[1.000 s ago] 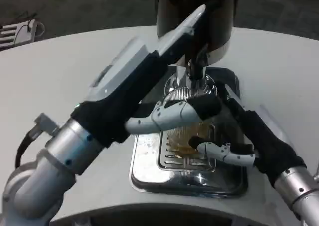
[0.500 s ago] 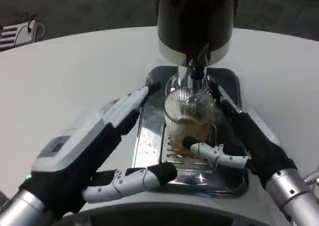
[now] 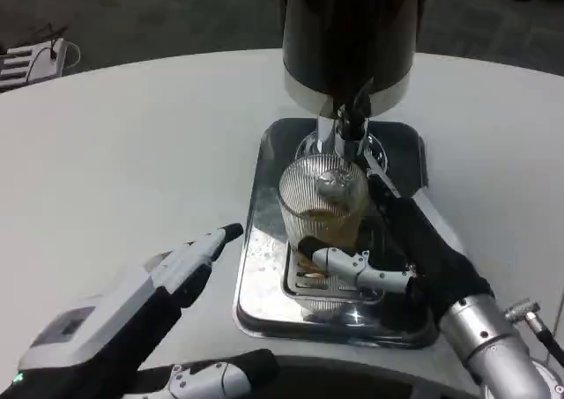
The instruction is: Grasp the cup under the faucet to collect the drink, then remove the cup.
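A ribbed clear cup (image 3: 322, 207) with brown drink in its lower part is held above the drip grate under the faucet (image 3: 351, 124) of the dark dispenser (image 3: 354, 38). My right hand (image 3: 401, 249) grips the cup from the right, its thumb across the cup's front near the base. My left hand (image 3: 132, 324) hangs low at the near left, off the dispenser, fingers spread and empty.
A shiny steel drip tray (image 3: 256, 284) holds the grate and the dispenser's base. The round white table (image 3: 132, 152) spreads to the left and behind. The table's near edge runs just under the tray.
My left hand has come off the dispenser's tap and dropped down to the near left of the table. The right hand has stayed on the cup, which has shifted slightly left.
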Available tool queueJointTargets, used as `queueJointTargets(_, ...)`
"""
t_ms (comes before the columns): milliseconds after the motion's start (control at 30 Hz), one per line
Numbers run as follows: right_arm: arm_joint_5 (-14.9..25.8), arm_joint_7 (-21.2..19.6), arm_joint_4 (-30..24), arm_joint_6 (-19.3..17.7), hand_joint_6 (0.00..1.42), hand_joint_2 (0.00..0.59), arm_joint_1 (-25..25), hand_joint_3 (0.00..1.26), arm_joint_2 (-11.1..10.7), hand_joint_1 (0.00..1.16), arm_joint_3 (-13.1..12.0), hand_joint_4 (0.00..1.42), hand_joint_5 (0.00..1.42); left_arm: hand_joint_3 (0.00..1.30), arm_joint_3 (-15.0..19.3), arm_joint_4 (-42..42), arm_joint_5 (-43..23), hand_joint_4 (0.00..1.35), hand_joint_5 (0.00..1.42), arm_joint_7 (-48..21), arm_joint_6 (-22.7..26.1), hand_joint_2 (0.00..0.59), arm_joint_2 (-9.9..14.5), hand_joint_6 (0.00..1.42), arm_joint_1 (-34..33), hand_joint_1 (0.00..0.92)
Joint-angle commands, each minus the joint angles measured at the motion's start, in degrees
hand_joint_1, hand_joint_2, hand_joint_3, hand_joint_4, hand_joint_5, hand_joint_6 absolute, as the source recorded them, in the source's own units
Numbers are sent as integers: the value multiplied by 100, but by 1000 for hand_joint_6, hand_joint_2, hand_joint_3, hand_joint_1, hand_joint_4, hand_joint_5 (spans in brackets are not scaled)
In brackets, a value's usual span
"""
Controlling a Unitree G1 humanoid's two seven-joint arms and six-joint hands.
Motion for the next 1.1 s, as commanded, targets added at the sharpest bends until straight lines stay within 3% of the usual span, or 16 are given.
queueJointTargets(33, -87, -222, 178, -118, 85, 239, -114, 0, 129, 746, 59, 0, 0, 0, 62, -116, -6, 0, 0, -118, 149, 103, 66, 6, 129, 0)
queueJointTargets(367, -314, -724, 541, -130, 67, 239, -282, 0, 380, 746, 192, 0, 0, 0, 126, -70, -47, 0, 0, -278, 348, 103, 168, 7, 94, 0)
queueJointTargets(833, -476, -960, 933, 42, 102, 253, -496, 0, 623, 738, 352, 0, 11, 0, 165, 82, -139, 0, 0, -412, 484, 103, 259, 7, 16, 0)
queueJointTargets(1000, -577, -1130, 1013, 145, 155, 256, -462, 12, 766, 735, 480, 90, 92, 0, 180, 106, -186, 0, 0, -429, 533, 103, 299, 7, 38, 0)
queueJointTargets(1100, -628, -1243, 1072, 167, 231, 261, -442, 119, 855, 747, 549, 154, 159, 0, 197, 107, -224, 0, 0, -455, 562, 103, 315, 7, 62, 0)
